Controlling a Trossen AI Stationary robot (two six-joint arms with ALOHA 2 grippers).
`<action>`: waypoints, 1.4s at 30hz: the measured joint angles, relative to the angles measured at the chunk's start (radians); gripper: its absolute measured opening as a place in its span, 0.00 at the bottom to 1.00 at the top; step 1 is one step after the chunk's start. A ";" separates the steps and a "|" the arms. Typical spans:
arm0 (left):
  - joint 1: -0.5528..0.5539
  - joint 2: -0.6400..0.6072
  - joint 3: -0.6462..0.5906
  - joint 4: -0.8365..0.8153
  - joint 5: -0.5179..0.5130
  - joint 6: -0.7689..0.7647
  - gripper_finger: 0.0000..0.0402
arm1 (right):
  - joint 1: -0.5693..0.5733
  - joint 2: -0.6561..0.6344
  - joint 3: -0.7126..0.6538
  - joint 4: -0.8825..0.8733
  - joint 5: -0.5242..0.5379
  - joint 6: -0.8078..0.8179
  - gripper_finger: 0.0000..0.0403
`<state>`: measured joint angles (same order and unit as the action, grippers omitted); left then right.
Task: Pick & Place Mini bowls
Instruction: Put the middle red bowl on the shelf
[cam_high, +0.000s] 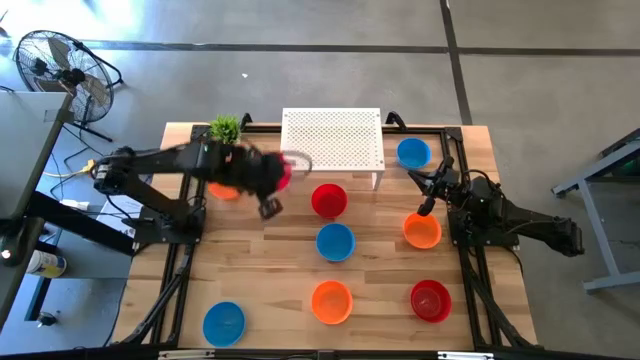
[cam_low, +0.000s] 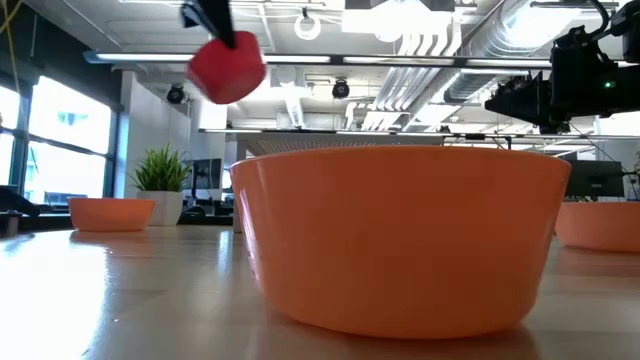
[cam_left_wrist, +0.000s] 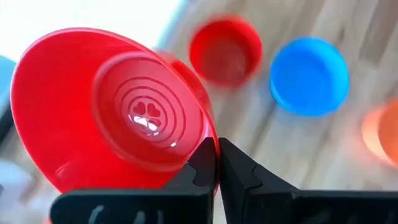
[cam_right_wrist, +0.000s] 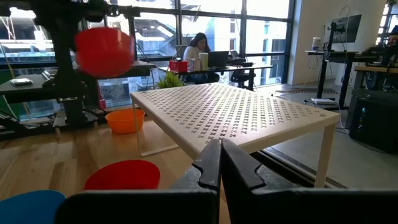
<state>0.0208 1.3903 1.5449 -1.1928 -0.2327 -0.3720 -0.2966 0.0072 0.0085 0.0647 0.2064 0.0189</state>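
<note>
Left wrist view: left gripper fingers pinched on rim of red bowl, bowl tilted, lifted clear above counter. High view: it hangs beside white perforated stand, near plant. Right gripper fingers closed, empty, waiting near orange bowl.

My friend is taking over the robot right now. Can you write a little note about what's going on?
Left gripper: shut on a red bowl's rim, held up in the air by the white stand.
Right gripper: shut, empty, waiting at the right edge.
On the table: eight other mini bowls, spread singly, none stacked.
Done: one bowl picked up.
Left: place it; where is unclear.
</note>
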 joint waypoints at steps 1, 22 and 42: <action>0.032 0.001 0.005 0.029 0.008 0.040 0.00 | 0.000 0.000 0.000 0.000 0.000 0.000 0.00; 0.458 0.478 0.392 0.064 0.080 0.619 0.00 | 0.000 0.000 0.000 0.000 0.000 0.000 0.00; 0.470 0.569 0.457 0.006 0.060 0.629 0.11 | 0.000 0.000 0.000 0.000 0.000 0.000 0.00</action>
<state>0.4908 1.9594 2.0022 -1.1864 -0.1728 0.2573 -0.2966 0.0071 0.0083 0.0647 0.2062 0.0189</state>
